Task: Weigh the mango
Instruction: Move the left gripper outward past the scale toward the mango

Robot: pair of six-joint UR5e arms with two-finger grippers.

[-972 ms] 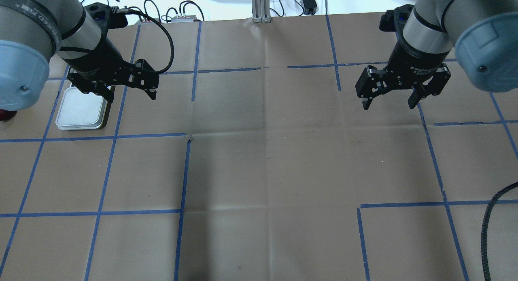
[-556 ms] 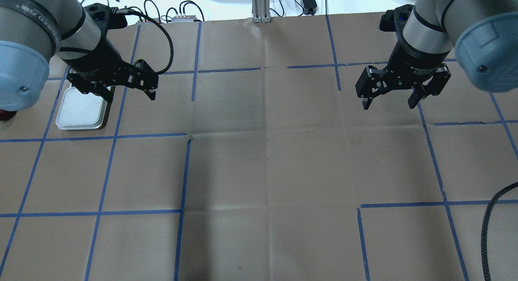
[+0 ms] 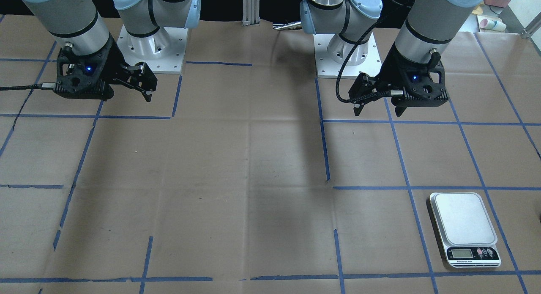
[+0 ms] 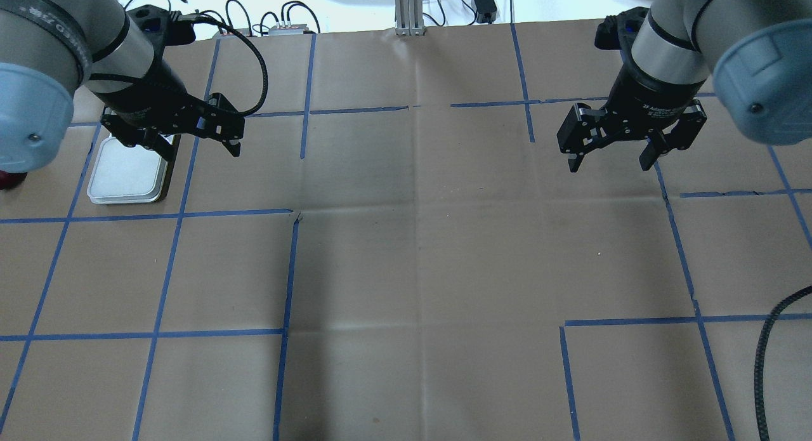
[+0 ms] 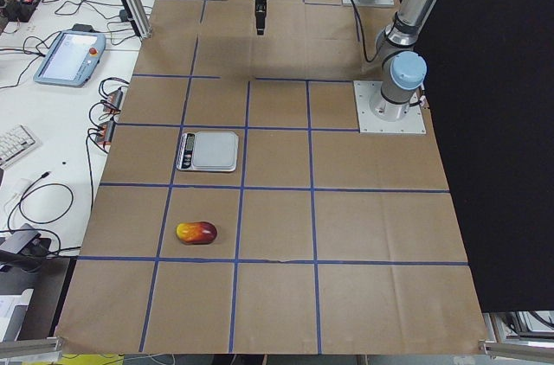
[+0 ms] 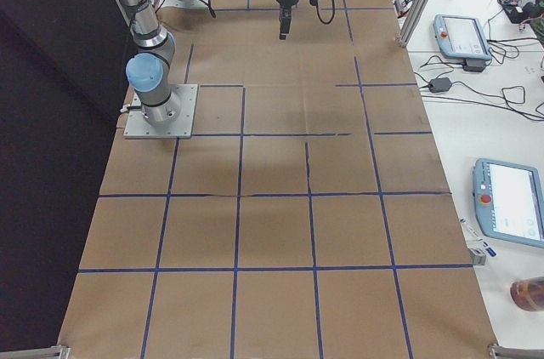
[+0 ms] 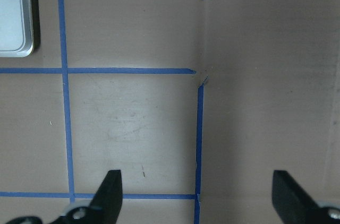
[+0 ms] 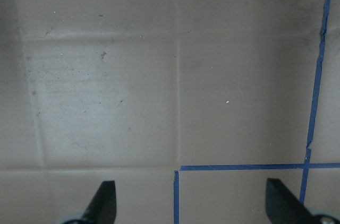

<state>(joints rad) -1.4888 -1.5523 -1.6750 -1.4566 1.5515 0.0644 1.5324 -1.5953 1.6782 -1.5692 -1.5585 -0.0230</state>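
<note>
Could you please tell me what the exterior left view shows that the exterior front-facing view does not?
Only exterior left shows the mango in full, lying in the taped square next to the one holding the scale. Only front-facing shows the left gripper and the right gripper side by side, both open and empty. Both views show the scale with nothing on its platform.

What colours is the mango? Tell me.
The mango is red fading to yellow; exterior left view.
</note>
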